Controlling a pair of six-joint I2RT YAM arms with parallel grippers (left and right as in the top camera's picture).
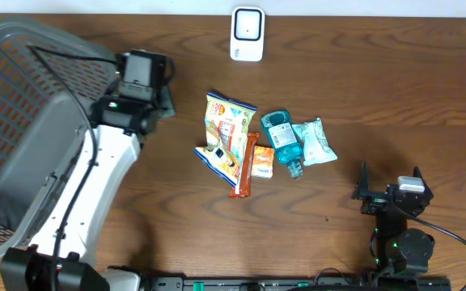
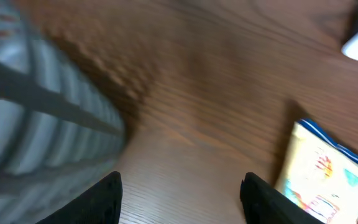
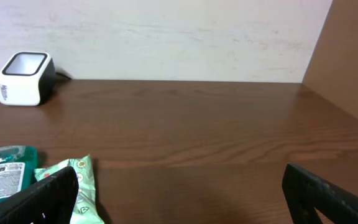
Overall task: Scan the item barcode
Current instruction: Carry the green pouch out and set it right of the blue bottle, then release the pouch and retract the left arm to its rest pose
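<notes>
The desk is brown wood. 5 things to scan lie close together in the middle of it. On the left of the pile is a yellow and blue snack bag. A long orange bar lies along the bag's right edge and touches it. A small orange packet sits just right of the bar. Next comes a blue bottle, lying down with its cap toward the near side. A green pack touches the bottle on the right.

The white scanner stands at the far edge of the desk, well apart from the pile. A big gray basket fills the left side.

The left arm reaches up between the basket and the snack bag. Its wrist view is blurry. The left fingers are apart, with only bare desk between them. They hold nothing.

The right arm sits at the near right corner, away from the pile. The right fingers are spread wide and hold nothing. They point toward the far wall, with the green pack and the bottle just to their left.
</notes>
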